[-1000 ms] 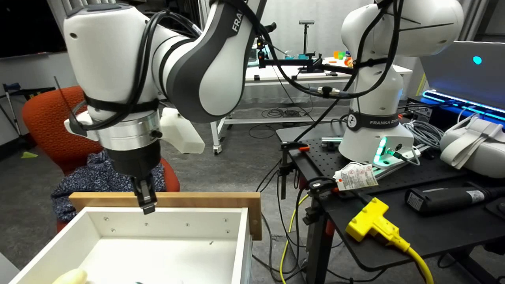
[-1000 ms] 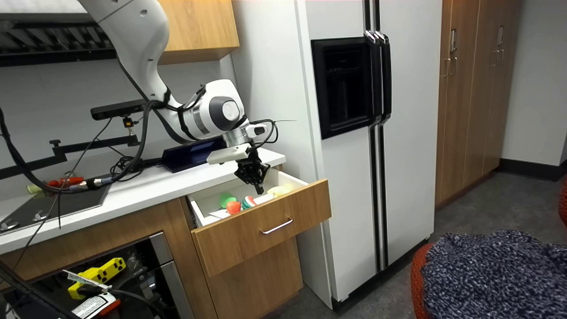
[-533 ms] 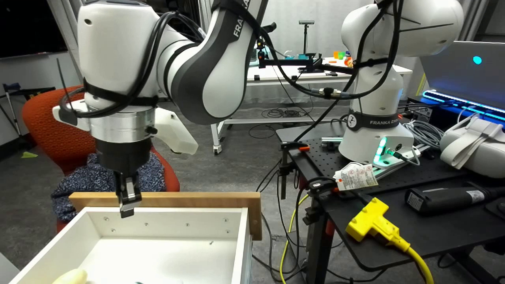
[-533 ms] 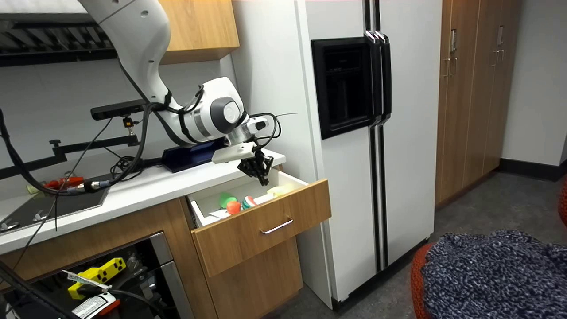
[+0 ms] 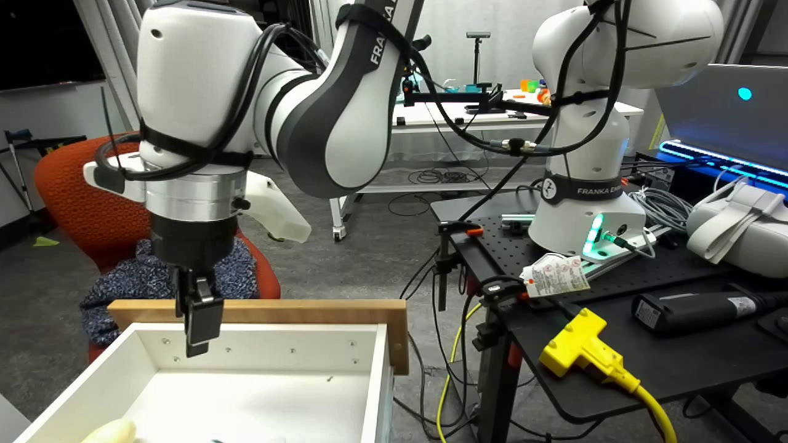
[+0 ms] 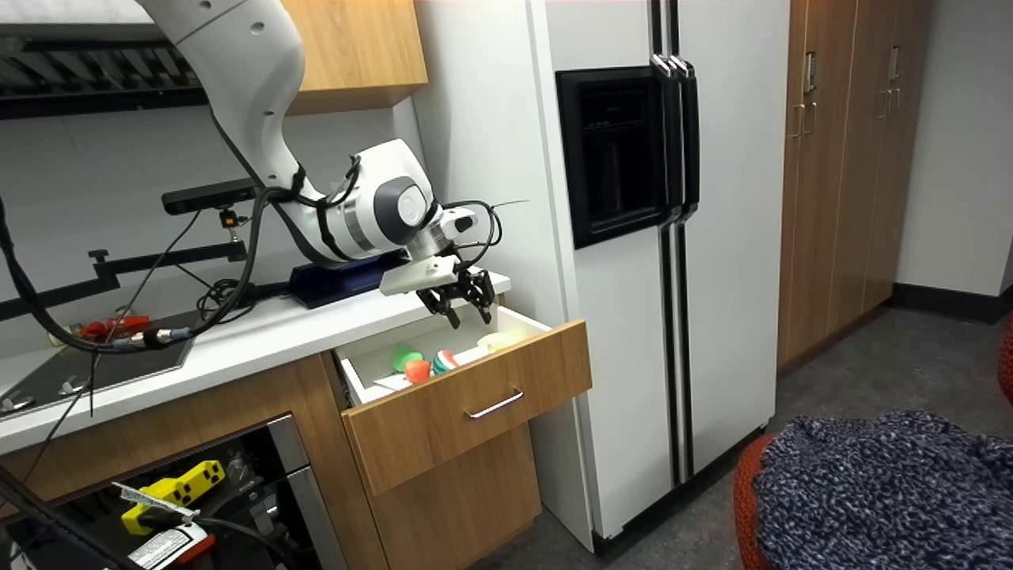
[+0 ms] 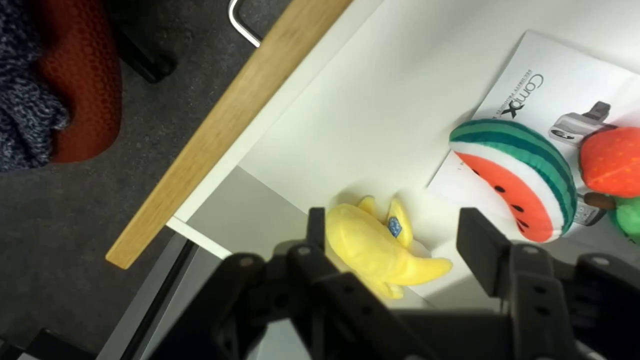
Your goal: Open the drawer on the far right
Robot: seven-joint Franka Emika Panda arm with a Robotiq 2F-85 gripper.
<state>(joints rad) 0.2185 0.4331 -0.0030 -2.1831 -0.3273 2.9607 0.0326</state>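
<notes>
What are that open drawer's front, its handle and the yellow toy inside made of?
Drawer front: wood or wood-look laminate, satin; brown grain shows, but I can't tell which. Handle: probably metal, polished; silvery with bright highlights. Yellow toy: seemingly soft plush fabric, matte; it looks puffy, with a small blue tag.

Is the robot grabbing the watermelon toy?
No: in the wrist view the gripper is open, and the watermelon toy lies in the drawer, outside the gripper's grasp.
</notes>
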